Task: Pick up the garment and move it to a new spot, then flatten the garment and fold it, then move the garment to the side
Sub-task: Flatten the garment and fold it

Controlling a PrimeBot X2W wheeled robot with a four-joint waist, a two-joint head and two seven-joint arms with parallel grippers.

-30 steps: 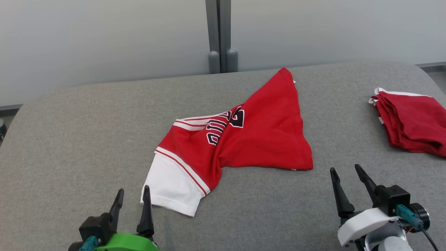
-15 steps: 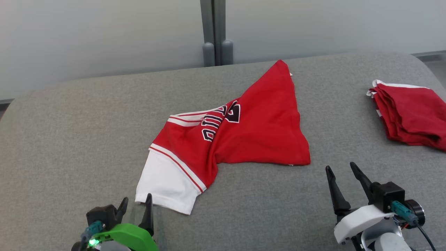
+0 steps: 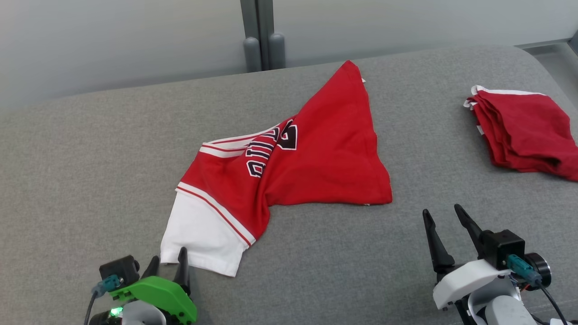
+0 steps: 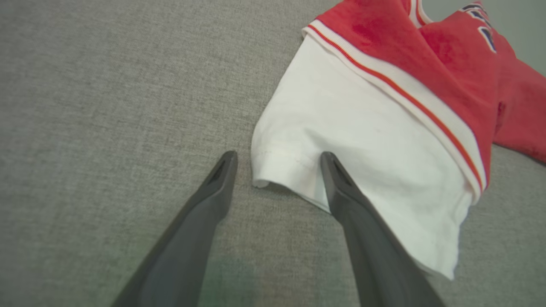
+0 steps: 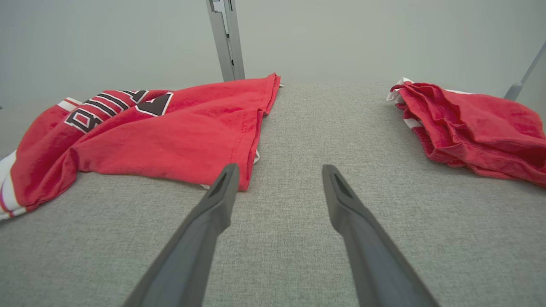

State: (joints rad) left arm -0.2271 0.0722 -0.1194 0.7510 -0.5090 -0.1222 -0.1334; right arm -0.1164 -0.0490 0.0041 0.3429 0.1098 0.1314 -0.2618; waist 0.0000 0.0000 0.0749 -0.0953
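The garment (image 3: 311,162) is a red jersey with black-and-white lettering and a white sleeve, lying crumpled in the middle of the grey padded table (image 3: 81,171). My left gripper (image 3: 168,258) is open at the sleeve's near corner. In the left wrist view the white sleeve (image 4: 362,123) has its hem corner between the left gripper (image 4: 278,156) fingers, the right finger lying over the cloth. My right gripper (image 3: 441,210) is open above bare table, near and to the right of the jersey's red hem corner. The right wrist view has the right gripper (image 5: 279,167) beside that hem of the garment (image 5: 170,132).
A stack of folded red cloth (image 3: 524,131) with white trim lies at the table's right (image 5: 469,123). A grey post (image 3: 257,31) stands against the pale wall behind the table's far edge. Bare grey surface spreads left of the jersey and between it and the stack.
The head camera has shifted, sliding the whole picture left and up. My left gripper has tipped down toward the sleeve's corner. Both grippers stay open, and the garment lies as before.
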